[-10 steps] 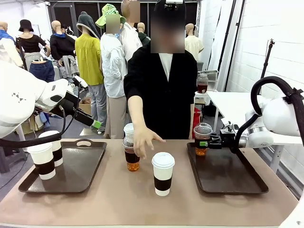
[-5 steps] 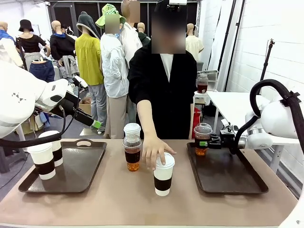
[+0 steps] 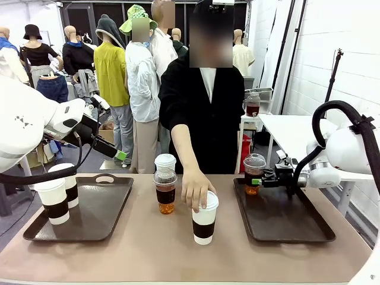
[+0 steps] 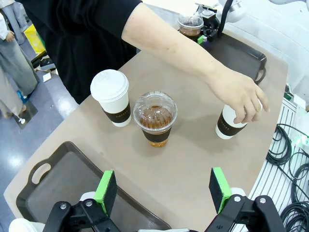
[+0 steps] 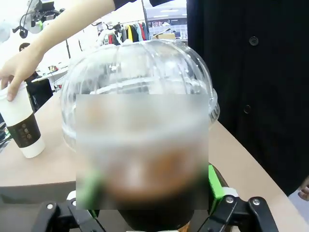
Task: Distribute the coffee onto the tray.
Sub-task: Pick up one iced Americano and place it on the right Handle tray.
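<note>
A clear dome-lidded cup of coffee (image 3: 253, 173) stands at the far left corner of the right tray (image 3: 285, 222). My right gripper (image 3: 261, 180) is open, with a finger on each side of the cup (image 5: 140, 96). A person's hand (image 3: 196, 189) rests on the lid of a white sleeved cup (image 3: 203, 222) at mid-table. Behind it stand another clear cup (image 3: 165, 191) and a white cup (image 3: 164, 161). Two white cups (image 3: 57, 202) sit on the left tray (image 3: 95, 214). My left gripper (image 4: 164, 186) hangs open and empty above that tray's (image 4: 63, 179) inner edge.
The person stands at the far side, one arm (image 4: 183, 48) stretched across the table's middle. Most of the right tray's surface is bare, as is the inner half of the left tray. Cables (image 4: 285, 150) lie beyond the table's edge.
The person's hand came down onto the near white cup's lid. My right gripper's jaws have spread off the clear cup on the right tray. The left arm has stayed still.
</note>
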Controlling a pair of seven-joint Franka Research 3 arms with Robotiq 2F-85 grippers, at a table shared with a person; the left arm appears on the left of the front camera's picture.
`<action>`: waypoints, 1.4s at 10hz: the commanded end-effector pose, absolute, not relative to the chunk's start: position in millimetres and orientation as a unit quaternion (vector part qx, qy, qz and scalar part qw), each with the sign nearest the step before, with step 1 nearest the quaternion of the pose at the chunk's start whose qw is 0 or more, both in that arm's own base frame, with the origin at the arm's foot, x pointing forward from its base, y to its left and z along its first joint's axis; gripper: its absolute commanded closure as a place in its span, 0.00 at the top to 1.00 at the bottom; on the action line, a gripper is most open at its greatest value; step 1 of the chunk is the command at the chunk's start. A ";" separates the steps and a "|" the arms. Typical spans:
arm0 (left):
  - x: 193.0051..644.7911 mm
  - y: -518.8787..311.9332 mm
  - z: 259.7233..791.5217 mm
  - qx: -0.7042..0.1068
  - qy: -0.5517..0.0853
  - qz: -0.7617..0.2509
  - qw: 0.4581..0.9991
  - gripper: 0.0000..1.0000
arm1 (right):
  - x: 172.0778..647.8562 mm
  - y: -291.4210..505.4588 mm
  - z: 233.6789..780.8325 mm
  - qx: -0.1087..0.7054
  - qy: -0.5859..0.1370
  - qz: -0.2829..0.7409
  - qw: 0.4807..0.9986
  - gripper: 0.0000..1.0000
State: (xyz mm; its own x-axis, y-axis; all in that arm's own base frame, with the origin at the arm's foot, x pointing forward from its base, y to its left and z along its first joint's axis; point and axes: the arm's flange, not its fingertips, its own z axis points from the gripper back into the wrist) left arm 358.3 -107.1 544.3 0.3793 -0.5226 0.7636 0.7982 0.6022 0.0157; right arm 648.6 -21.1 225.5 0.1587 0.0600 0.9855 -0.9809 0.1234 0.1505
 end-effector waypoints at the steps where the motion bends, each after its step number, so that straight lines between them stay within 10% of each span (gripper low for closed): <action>1: 358.0 -105.5 544.2 -0.185 -0.378 -0.407 0.811 1.00 | 644.2 -21.4 229.6 0.497 -0.481 0.422 0.586 1.00; 14: 358.0 -105.5 544.2 -0.185 -0.378 -0.407 0.811 1.00 | 577.3 -68.4 218.1 0.481 -0.486 0.382 0.622 1.00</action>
State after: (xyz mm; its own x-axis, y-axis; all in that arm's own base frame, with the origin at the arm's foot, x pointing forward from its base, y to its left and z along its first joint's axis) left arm 358.2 -107.1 544.4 0.3792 -0.5226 0.7636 0.7982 0.6022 0.0158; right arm 572.8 -69.7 217.7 0.2349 -0.0026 0.9720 -0.9389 0.2583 0.2276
